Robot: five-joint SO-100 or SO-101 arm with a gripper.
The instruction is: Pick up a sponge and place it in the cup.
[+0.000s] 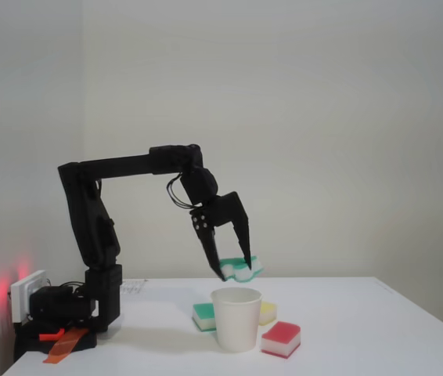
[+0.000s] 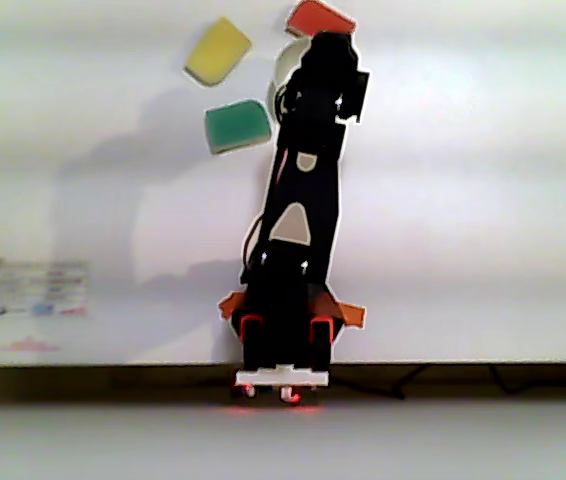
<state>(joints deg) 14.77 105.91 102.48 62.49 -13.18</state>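
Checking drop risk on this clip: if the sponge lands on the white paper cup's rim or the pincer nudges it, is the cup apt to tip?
Probably yes. The cup looks like thin paper and stands taller than the sponges beside it, so it is likely light. Its base is narrower than its rim, so a sideways push may topple it. The sponge in the pincer seems soft, so its landing should be gentle.

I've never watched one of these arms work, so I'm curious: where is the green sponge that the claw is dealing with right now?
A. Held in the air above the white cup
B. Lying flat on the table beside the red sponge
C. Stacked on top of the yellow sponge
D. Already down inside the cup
A: in the fixed view the gripper pinches the green sponge in the air, just above the rim of the white cup.
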